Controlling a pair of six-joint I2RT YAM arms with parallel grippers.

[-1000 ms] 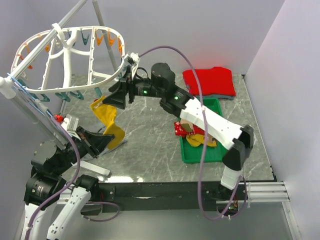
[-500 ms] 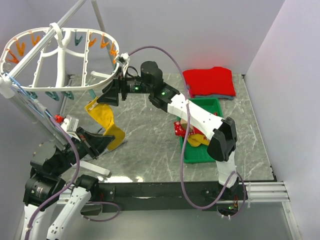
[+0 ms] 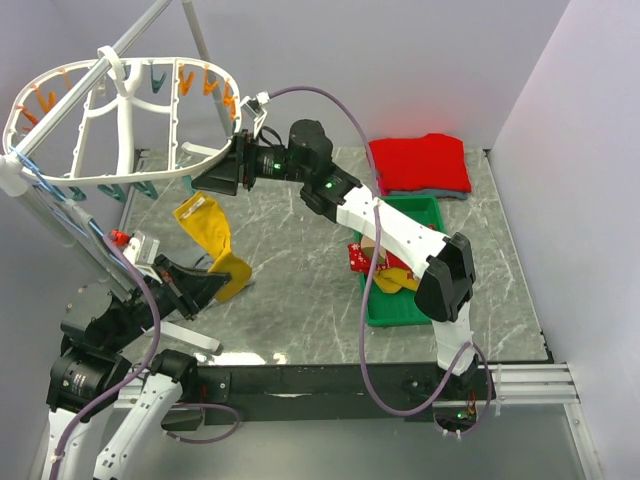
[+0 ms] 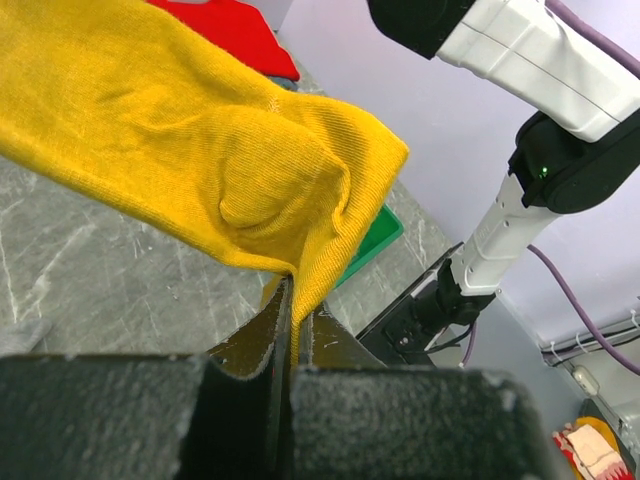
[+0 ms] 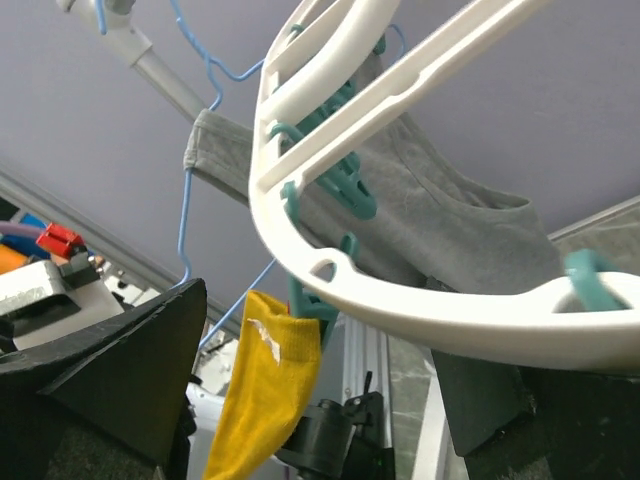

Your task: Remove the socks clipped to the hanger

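The white oval hanger (image 3: 110, 110) hangs at the upper left, with orange and teal clips on its rim. A mustard-yellow sock (image 3: 205, 225) hangs from a teal clip (image 5: 318, 300) under the near rim (image 5: 420, 310). My left gripper (image 3: 218, 280) is shut on the sock's lower end (image 4: 200, 150), the fabric pinched between the jaws (image 4: 292, 320). My right gripper (image 3: 222, 172) is open at the hanger's near rim. In the right wrist view the rim crosses just above its spread fingers (image 5: 120, 370), with the sock's clipped cuff (image 5: 265, 390) between them. Red patterned socks (image 3: 358, 255) lie in the tray.
A green tray (image 3: 432, 215) stands at the right, with several socks in it. A folded red garment (image 3: 420, 162) lies at the back right. A grey garment (image 5: 430, 210) on a blue wire hanger (image 5: 185, 200) hangs behind the rack. The rack's metal pole (image 3: 60, 205) slants along the left.
My right gripper has moved left at the hanger's rim, and the hanger has swung left. The yellow sock still hangs slanted. My left gripper has kept its hold in place.
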